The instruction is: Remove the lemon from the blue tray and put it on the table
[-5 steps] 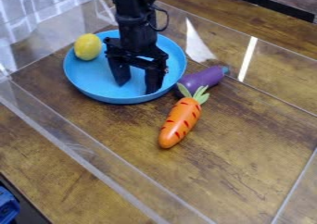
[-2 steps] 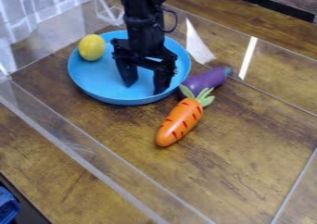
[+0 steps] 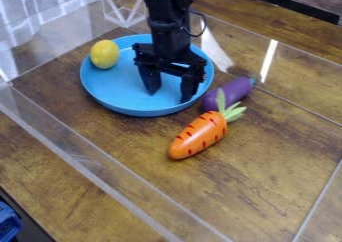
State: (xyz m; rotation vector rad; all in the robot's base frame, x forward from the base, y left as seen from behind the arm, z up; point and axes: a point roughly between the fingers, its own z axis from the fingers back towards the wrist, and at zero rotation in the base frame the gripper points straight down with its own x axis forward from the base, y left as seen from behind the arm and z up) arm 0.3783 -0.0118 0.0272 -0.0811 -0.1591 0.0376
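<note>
Across the dark brown planks of the table (image 3: 80,171), the wood grain shows clearly, with a slight sheen where light falls on it. At the lower left corner, a small bright blue thing (image 3: 8,226) is cut off by the edge of the view. Clear, flat strips (image 3: 118,171) run slantwise over the wood, smooth and see-through. Toward the upper left, the lemon (image 3: 104,54) is a smooth yellow oval, and right of it spreads the round, shallow blue tray (image 3: 110,93), plastic-looking with a raised rim. Farther right come the carrot (image 3: 201,138), plump, orange and tapering, with dark lines across it and green leaves at its upper end, and the glossy purple eggplant (image 3: 229,92).

The black arm (image 3: 170,16) reaches down from the top of the view, its claw (image 3: 171,89) pointing down over the tray. The claw stands wide open, its two dark fingers spread left and right, with nothing gripped between them.

As for the tray, the lemon sits at its upper left rim, well to the left of the claw. The carrot and the eggplant lie outside it on the table, to its right, the carrot nearer the bottom of the view.
</note>
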